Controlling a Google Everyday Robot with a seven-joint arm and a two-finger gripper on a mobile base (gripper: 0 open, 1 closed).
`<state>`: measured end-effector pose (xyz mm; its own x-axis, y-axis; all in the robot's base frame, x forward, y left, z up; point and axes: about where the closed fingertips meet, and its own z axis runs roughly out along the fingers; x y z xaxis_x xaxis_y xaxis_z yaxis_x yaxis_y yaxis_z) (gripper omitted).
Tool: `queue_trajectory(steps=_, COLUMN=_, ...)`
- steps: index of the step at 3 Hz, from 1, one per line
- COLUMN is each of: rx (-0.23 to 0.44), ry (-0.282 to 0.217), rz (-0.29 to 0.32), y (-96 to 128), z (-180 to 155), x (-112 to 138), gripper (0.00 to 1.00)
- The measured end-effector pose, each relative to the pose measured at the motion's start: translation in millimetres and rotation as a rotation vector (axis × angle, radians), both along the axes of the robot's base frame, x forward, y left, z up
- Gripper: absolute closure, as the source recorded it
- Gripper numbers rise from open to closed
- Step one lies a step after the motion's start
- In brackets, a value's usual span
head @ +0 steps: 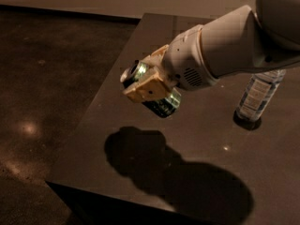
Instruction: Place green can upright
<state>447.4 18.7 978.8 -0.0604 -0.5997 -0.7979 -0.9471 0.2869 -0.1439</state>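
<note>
The green can (161, 104) is held on its side in the air above the dark table (197, 158), its silver end pointing to the upper left. My gripper (146, 81) is shut on the can, with cream-coloured fingers (147, 87) clamped across its body. The white arm reaches in from the upper right. The can's shadow lies on the table below it.
A clear plastic water bottle (258, 95) stands upright at the table's right side, partly hidden behind the arm. The table's left and front edges drop to a dark floor (42, 102).
</note>
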Motion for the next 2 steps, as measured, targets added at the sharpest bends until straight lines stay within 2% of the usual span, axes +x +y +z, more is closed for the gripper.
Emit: queue_trajectory(steps=2, rx=0.264, ry=-0.021, rz=-0.074, y=-2.4, z=-6.0, x=19.8, gripper=1.00)
